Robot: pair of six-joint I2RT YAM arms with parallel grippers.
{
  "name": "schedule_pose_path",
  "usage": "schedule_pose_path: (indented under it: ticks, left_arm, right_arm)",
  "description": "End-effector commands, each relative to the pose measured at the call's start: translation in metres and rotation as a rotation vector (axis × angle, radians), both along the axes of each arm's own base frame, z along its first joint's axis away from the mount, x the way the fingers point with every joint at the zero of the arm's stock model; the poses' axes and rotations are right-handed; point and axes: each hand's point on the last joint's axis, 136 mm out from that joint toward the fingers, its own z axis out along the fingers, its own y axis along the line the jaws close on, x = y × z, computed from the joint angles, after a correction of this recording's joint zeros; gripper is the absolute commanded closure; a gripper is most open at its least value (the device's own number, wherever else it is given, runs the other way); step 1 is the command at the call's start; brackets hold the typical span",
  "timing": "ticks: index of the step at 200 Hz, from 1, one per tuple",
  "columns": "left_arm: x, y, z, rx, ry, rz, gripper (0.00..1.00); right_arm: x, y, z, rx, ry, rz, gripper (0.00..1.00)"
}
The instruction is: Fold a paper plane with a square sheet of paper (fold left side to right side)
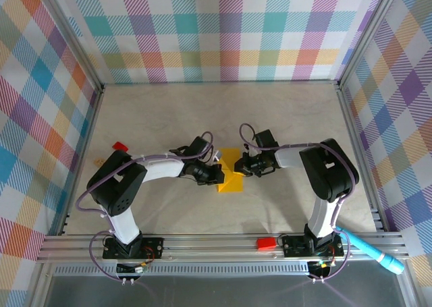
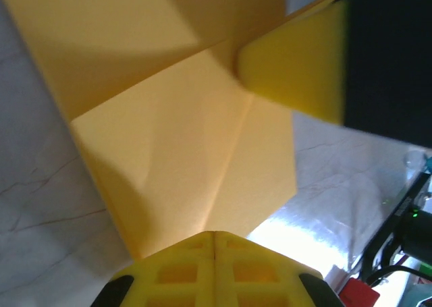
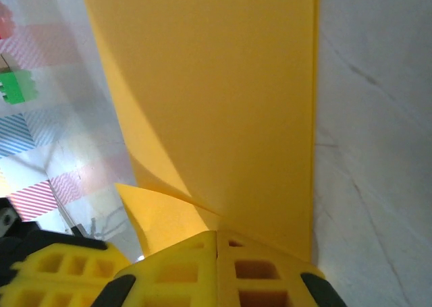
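Thin yellow-orange paper sheet (image 1: pixel 231 184), creased and partly folded, lies lengthwise near-to-far; left gripper (image 2: pixel 214 252) and right gripper (image 3: pixel 217 247) sit closed against it. Any pinch is unclear.

from above, the left end effector (image 1: pixel 216 174) and right end effector (image 1: pixel 243 165) cover the middle part of the thin yellow-orange sheet of paper (image 1: pixel 231 181), so its full outline and creases cannot be read. in the left wrist view the sheet (image 2: pixel 182 158) runs off the top edge. the left end effector (image 2: pixel 214 246) is cut by the bottom edge, as is a small red object (image 2: pixel 358 295). the right end effector's blurred yellow fingertip overlaps the paper. in the right wrist view the sheet (image 3: pixel 223 98) leaves the top edge. its near end slips under the right end effector (image 3: pixel 216 243), and whether it is pinched or pressed cannot be told.
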Motion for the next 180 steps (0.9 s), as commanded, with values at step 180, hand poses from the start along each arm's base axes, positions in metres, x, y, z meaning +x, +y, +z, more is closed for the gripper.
schedule_pose_path:
  ticks: [180]
  left_arm:
    - [-0.013,-0.018,-0.028,0.024,0.043,-0.075,1.00]
  right_arm:
    - [-0.022,-0.027,-0.045,-0.175,0.113,-0.003,1.00]
